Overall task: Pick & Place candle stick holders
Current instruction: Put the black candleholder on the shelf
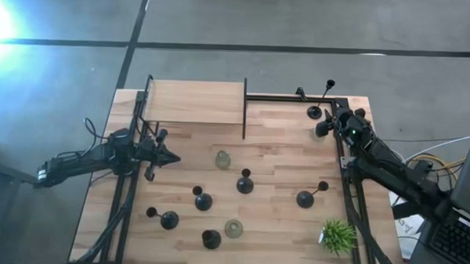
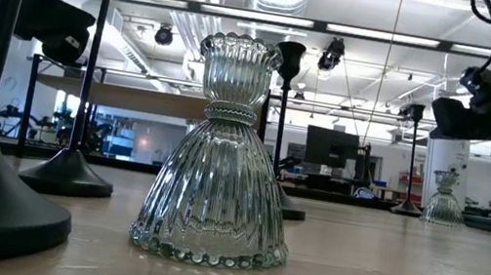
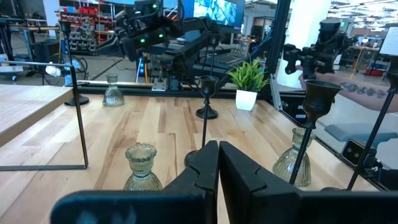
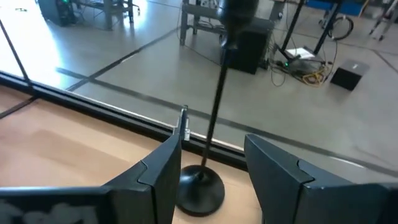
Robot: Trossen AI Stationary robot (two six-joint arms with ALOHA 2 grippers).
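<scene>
The job looked like it was only starting. Most of the candle stick holders were spread over the open middle and near part of the table [image 1: 279,227]. In the high view I counted 5 black ones there: one [image 1: 245,183] in the middle, one [image 1: 203,200] a bit to its left, one [image 1: 168,219] nearer the left front, one [image 1: 211,239] at the front edge, and one [image 1: 305,198] toward the right. 2 glass holders sat among them, one [image 1: 223,159] near the middle and one [image 1: 233,228] near the front.

The right gripper [image 4: 211,168] was at the far right corner. Its 2 fingers were partly open, one on each side of the thin stem of a tall black holder [image 4: 208,143], and they did not touch it, so it held nothing yet. Another glass holder [image 1: 317,134] sat just beside that corner.

The left gripper [image 3: 217,165] waited over the left side of the table. Its fingers were pressed together and nothing was in them.

A small green plant [image 1: 338,234] stood at the right front. I could not tell if any holder was already in its final place. It seemed almost all of them were left to move.
</scene>
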